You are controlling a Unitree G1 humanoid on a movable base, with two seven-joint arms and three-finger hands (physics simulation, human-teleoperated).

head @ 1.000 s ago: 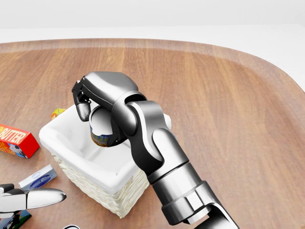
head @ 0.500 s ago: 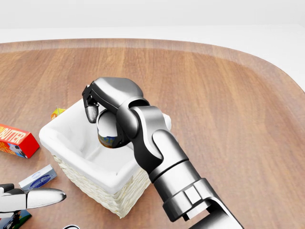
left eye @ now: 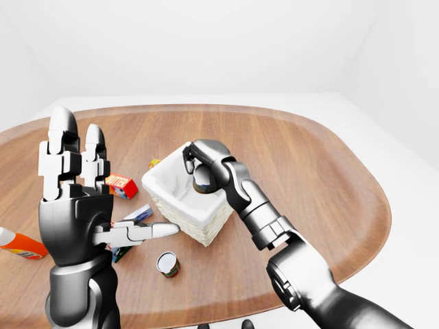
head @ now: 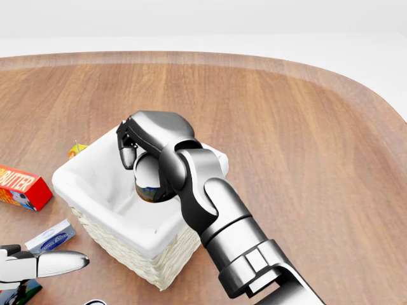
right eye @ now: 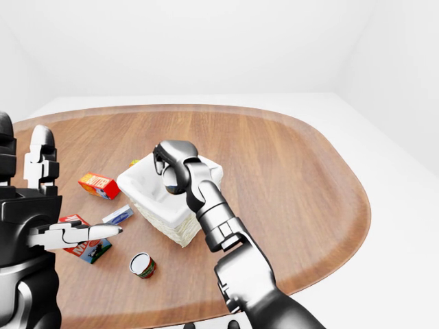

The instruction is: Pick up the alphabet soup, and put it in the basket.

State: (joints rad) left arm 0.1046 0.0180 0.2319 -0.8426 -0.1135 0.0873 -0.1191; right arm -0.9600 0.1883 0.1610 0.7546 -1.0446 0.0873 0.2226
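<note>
Your wooden worktop fills most of each view, an oval slab with a pale rim. Near its middle sits the white woven basket, square and open at the top. Your right hand hangs over the basket's opening, its fingers curled round the alphabet soup, so the can sits tilted in the grip, just above or just inside the rim; you cannot tell whether it touches the lining. Your left hand is raised at the left of the left-eye view, well clear of the basket, fingers spread and upright with the thumb pointing sideways, holding nothing. To the left of the basket lie an orange butter box and a small blue-and-white carton. A second can stands upright on the worktop below the basket. At the far left edge of the left-eye view rests an orange-and-white bottle.
</note>
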